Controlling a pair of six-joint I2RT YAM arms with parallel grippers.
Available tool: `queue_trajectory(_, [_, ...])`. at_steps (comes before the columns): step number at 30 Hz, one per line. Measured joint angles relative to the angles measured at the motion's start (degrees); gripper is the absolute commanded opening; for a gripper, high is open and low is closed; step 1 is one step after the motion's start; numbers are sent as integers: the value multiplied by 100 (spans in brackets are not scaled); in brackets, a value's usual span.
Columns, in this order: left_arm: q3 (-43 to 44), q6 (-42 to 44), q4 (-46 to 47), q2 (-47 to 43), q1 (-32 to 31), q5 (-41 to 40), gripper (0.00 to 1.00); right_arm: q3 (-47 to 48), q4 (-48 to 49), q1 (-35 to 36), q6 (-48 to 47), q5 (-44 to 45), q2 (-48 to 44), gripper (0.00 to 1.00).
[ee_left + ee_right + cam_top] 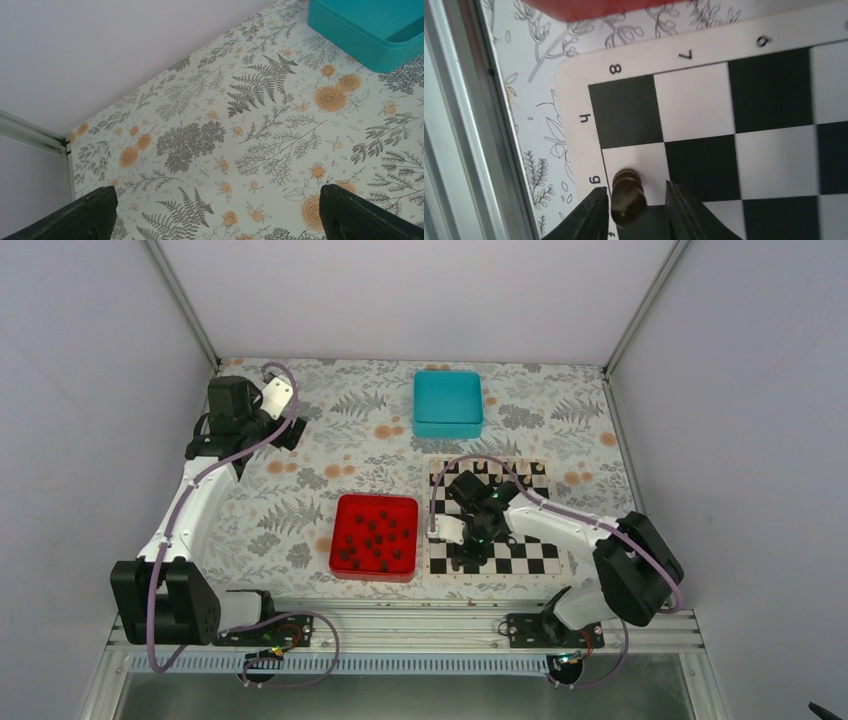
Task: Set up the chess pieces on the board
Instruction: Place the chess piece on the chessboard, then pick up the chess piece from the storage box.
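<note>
The board (pixel 522 558) lies right of centre, and its h8 corner (pixel 574 85) fills the right wrist view. Several dark chess pieces (pixel 372 536) lie in the red tray (pixel 340 565). Light ones stand along the board's far rows (pixel 510 468). My right gripper (pixel 468 552) hovers low over the board's near left corner. In the right wrist view it (pixel 636 189) is open around one dark piece (pixel 626 200) that stands on the white g8 square, with a gap to the right finger (pixel 684 215). My left gripper (pixel 287 422) is open and empty at the far left.
A teal box (pixel 448 403) stands at the back centre and shows at the upper right of the left wrist view (pixel 370 35). The left gripper (pixel 218 212) looks onto bare floral tablecloth by the back wall. The red tray's edge (pixel 599 7) lies just beyond the board corner.
</note>
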Motion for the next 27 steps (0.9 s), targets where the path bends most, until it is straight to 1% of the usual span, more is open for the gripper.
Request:
queue_trajectory(3, [-22,4,2,-26,0,2,100,280,-234,2,-2,33,-151,42])
queue_trajectory(5, [-28,9,4,-35,0,7,100,564,-404,2,-2,31,-190,44])
queue_trajectory(13, [-44,24,13,-101,0,57,100,2044,-964,107,-2,-70,-35,44])
queue_trajectory(17, [-44,20,28,-101,0,111,100,2852,-916,431,17,33,507,45])
queue_trajectory(21, [-44,13,39,-101,0,138,100,3523,-752,723,24,160,1333,44])
queue_trajectory(27, [-44,-4,122,-109,0,116,100,4148,-575,874,-4,256,2483,42])
